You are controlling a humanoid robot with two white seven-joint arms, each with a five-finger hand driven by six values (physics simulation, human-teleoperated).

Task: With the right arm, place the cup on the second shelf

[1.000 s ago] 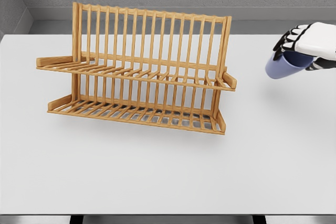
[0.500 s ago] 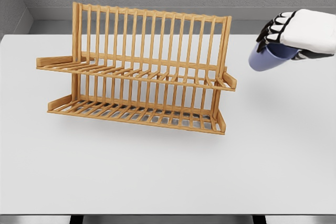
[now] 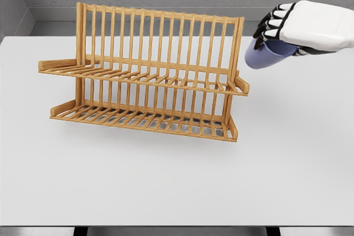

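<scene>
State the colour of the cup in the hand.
The cup is pale blue-violet, seen in the head view.

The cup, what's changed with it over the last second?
The right hand, fingers closed around the blue cup, carried it left and slightly up, toward the wooden rack's right end. The rack and table stayed put.

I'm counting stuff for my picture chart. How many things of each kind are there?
Wooden rack: 1
Blue cup: 1, held in the right hand
White table: 1
Robot hands showing: 1
Total: 4
</scene>
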